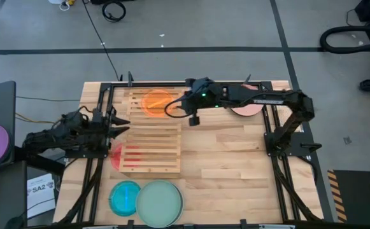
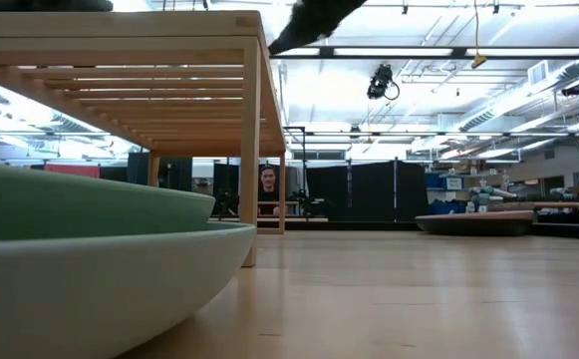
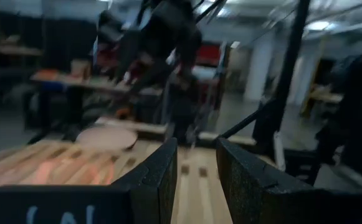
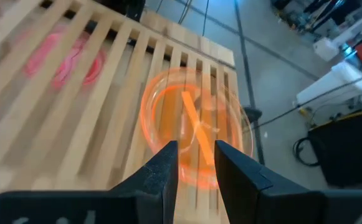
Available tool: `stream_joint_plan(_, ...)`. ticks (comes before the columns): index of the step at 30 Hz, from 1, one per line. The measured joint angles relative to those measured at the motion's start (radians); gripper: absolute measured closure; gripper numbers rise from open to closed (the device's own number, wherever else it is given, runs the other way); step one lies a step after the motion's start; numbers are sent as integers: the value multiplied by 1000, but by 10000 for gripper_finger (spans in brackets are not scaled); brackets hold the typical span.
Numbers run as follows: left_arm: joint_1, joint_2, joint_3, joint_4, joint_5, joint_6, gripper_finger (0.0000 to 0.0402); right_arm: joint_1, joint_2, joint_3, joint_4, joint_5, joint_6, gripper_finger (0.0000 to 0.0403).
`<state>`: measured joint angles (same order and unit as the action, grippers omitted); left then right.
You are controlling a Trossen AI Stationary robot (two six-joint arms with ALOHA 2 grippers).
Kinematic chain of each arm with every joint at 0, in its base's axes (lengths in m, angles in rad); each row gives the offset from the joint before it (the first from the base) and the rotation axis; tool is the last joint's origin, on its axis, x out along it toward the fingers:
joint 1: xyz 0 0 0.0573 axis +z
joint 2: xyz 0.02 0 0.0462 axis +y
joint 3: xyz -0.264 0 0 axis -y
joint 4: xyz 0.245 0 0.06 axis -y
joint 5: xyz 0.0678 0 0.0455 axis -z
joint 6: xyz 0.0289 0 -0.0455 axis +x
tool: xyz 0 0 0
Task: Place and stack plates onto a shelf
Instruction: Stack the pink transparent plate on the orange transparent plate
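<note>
Under shelf: red plate, high and right-wrist views.

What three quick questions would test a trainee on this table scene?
1. True or false: the translucent orange round plate lies on top of the light-wood slatted shelf.
2. Which plate lies beside the large mint-green round plate? A: the small translucent blue plate. B: a black square plate. C: a yellow plate.
3. Fill in: the right tool hangs above the shelf, next to the ____ plate.
Key: 1 true; 2 A; 3 orange.
</note>
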<state>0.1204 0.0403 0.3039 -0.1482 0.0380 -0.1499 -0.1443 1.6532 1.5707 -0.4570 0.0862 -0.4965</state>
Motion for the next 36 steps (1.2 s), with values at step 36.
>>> stream_joint_plan(36, 0, 766, 735, -1366, -93, -124, 283, 8, -426, -266, -292, -1, 257, 292)
